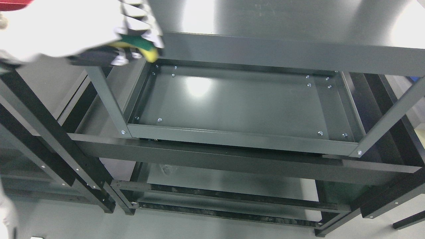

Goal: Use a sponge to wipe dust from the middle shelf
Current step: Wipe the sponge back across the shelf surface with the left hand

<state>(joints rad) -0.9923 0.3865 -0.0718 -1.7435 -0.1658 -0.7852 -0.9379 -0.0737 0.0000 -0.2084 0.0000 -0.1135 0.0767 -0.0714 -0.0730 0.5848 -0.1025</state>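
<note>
Hand: white robot hand, side unclear, at the dark grey metal shelf unit's upper-left corner.
Fingers: curled around the yellow-and-green sponge.
Sponge: beneath the fingertips, at the corner.

The sponge is yellow with a dark green scrubbing layer. The hand gripping it is white and grey. The shelf is plain dark grey metal with small silver bolts; the floor is pale grey.

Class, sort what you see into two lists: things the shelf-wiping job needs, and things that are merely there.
Needed:
sponge, yellow and green
hand gripping it
middle shelf

Merely there:
top shelf
bottom shelf
neighbouring rack on the left
red object, top left corner
</note>
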